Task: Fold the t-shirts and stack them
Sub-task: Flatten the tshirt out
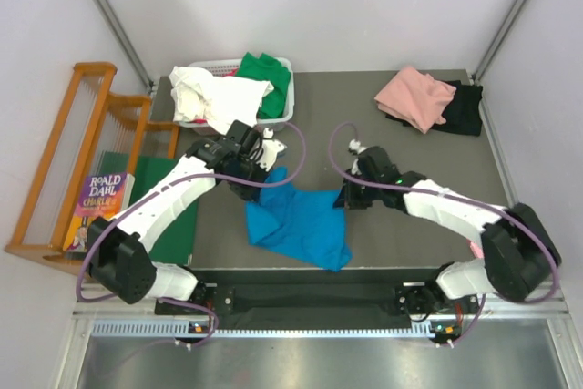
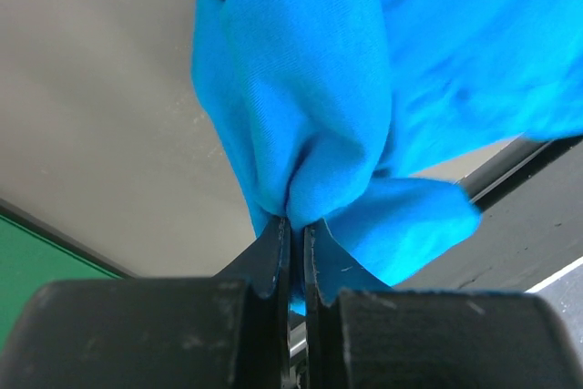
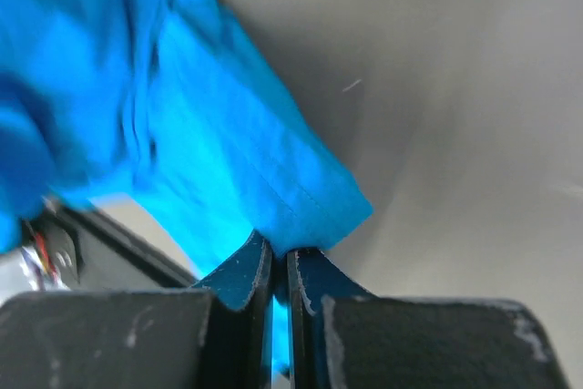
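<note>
A bright blue t-shirt point(image 1: 301, 223) lies crumpled on the grey table between the two arms. My left gripper point(image 1: 271, 173) is shut on its upper left part; the left wrist view shows blue cloth point(image 2: 310, 125) bunched above the closed left gripper point(image 2: 296, 225). My right gripper point(image 1: 344, 196) is shut on the shirt's right edge. In the right wrist view a hemmed corner point(image 3: 291, 189) sits pinched in the right gripper point(image 3: 281, 254). Pink point(image 1: 414, 97) and black point(image 1: 463, 108) tees lie at the back right. White point(image 1: 214, 96) and green point(image 1: 267, 79) tees fill a basket.
A white basket point(image 1: 285, 66) stands at the back left. A dark green board point(image 1: 173, 225) lies at the left, with a book point(image 1: 98, 205) and a wooden rack point(image 1: 68, 152) beside it. The table's front edge point(image 1: 319, 271) runs just below the blue shirt.
</note>
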Robot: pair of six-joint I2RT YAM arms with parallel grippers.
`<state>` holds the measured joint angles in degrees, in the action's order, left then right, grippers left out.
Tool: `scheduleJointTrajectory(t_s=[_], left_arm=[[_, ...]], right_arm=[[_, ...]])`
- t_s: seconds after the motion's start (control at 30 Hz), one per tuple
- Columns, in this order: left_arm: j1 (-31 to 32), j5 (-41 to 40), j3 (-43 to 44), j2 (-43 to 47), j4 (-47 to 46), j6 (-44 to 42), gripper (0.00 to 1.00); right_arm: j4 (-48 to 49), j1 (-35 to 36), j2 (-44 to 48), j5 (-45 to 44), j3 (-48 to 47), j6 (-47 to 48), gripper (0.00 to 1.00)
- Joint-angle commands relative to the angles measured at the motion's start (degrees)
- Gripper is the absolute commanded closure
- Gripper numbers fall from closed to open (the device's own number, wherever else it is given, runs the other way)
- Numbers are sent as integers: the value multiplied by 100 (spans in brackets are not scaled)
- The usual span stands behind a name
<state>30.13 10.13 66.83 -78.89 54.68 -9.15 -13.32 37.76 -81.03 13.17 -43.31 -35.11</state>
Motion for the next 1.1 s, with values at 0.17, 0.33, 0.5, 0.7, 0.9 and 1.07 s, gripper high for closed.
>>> scheduleJointTrajectory(t_s=[0.17, 0.33, 0.5, 0.7, 0.9, 1.07], left_arm=[[-60, 955, 796, 111, -89, 229, 100], [-60, 982, 771, -161, -132, 238, 100], [-60, 947, 586, -284, -282, 229, 96], [-121, 675, 331, -249, -519, 185, 57], [-463, 849, 287, -250, -528, 317, 22], [-368, 1288, 488, -258, -441, 352, 8]], right_arm=[[-1145, -2298, 1792, 186, -730, 751, 100], [-1331, -2633, 1784, 344, -811, 910, 100], [-1234, -2642, 1854, 406, -460, 848, 100], [-1419, -2642, 2065, 379, -222, 919, 100], [-1884, -2616, 2759, 300, 103, 962, 100], [-2034, -2607, 3006, 379, 288, 1050, 100]])
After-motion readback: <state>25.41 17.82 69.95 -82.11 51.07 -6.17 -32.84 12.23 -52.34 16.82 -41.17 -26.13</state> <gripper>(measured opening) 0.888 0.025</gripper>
